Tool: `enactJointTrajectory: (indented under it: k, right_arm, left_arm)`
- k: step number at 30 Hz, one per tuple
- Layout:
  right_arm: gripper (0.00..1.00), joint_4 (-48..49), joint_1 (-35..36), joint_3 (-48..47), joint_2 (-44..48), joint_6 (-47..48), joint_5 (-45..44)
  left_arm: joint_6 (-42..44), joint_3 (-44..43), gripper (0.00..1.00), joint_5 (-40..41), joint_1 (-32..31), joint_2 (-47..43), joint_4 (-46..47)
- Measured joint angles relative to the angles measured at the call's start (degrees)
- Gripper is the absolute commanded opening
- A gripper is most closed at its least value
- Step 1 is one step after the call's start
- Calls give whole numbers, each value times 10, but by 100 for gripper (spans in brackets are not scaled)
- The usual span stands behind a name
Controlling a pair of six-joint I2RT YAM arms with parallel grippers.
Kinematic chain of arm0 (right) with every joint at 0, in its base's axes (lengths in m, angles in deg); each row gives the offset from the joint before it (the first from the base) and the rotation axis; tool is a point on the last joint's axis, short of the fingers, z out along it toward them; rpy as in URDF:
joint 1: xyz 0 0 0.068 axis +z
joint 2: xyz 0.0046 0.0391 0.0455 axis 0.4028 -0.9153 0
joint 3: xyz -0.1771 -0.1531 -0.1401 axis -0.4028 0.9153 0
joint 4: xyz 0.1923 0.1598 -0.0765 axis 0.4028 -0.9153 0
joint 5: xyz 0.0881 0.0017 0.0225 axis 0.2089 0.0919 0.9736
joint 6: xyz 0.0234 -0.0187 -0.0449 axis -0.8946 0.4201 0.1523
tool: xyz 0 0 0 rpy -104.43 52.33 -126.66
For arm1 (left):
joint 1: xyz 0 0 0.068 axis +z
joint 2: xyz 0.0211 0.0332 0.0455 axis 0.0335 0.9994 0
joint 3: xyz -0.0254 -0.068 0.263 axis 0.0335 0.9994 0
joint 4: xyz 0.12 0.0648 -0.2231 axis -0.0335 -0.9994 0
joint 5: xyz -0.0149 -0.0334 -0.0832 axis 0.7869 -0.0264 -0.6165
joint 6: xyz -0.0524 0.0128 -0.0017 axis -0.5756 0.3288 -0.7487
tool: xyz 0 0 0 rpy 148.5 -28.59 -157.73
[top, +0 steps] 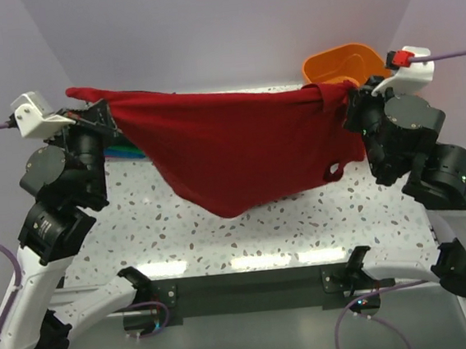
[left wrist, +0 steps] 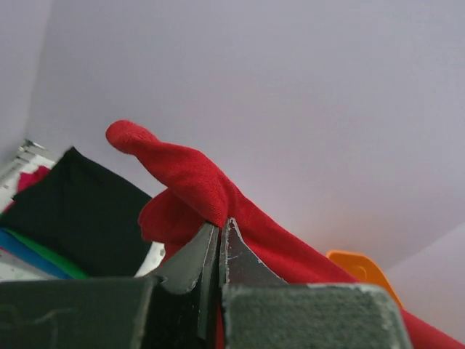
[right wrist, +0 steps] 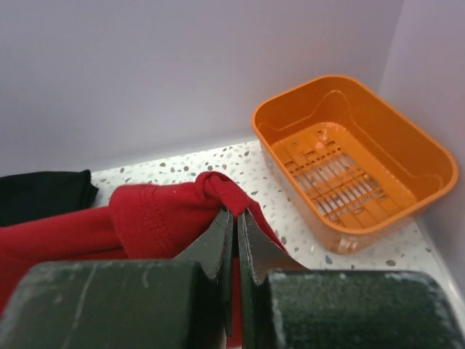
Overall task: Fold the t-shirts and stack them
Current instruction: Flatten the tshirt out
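We note the dark red t-shirt (top: 239,149) as matt knitted cloth, the orange basket (right wrist: 398,137) as glossy smooth plastic, and the table (top: 139,226) as smooth and speckled.

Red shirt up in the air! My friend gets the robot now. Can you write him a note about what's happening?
Left pincer: shut on one end of the red shirt.
Right pincer: shut on the other end.
The shirt hangs stretched between both arms, sagging over the table, unfolded.
Done: black shirt lies folded on a green shirt and a blue shirt, far left.
Left to do: fold the red one and add it to that stack.
Orange basket, far right: empty.
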Motion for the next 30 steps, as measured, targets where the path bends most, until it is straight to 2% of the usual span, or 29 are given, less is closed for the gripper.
enactJointTrajectory:
  k: [5,9,13,17,21,30]
  right_arm:
    - [0,47,-26,-8,-45,70,-4]
    - [0,58,-104,-46,-122,90,54]
    - [0,64,-152,-97,-209,108,101]
    - [0,61,-156,-142,-243,120,146]
    - [0,58,-156,-172,-212,123,189]
    - [0,5,-156,-200,-19,111,356]
  left_arm:
    - [48,-25,0,58,0,26,23]
    - [83,-57,0,92,2,97,52]
    - [101,-118,0,89,25,190,53]
    - [100,-159,0,70,50,237,22]
    - [94,-154,0,42,53,199,7]
    - [32,-91,0,-138,53,-42,10]
